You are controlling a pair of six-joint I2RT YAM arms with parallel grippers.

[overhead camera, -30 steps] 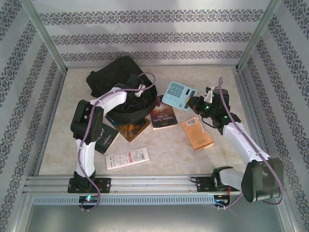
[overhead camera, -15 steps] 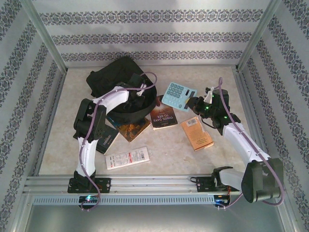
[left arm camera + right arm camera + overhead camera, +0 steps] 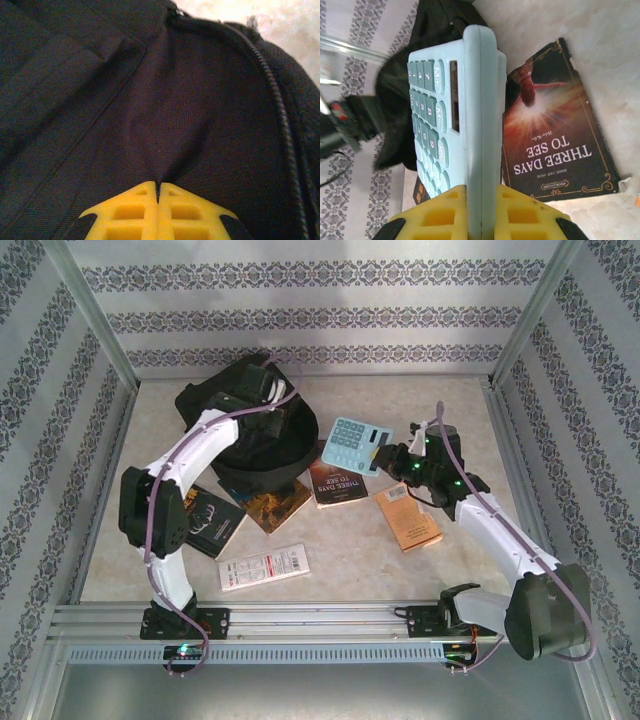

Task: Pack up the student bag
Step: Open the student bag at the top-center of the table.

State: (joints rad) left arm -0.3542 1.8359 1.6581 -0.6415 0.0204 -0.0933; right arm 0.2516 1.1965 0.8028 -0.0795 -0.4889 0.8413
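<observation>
left claw (image 3: pixel 158 187): I have it pinched tight on student bag (image 3: pixel 175 100), soft black weave
right claw (image 3: pixel 481 200): clamped on calculator (image 3: pixel 427 110), pale blue hard plastic

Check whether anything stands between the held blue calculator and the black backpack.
Nothing visible does. The light blue plastic calculator, clamped in the right tool, hangs beside the large black fabric backpack. The dark "Three Days to See" book lies flat below that gap. The left tool is shut on backpack fabric.
</observation>
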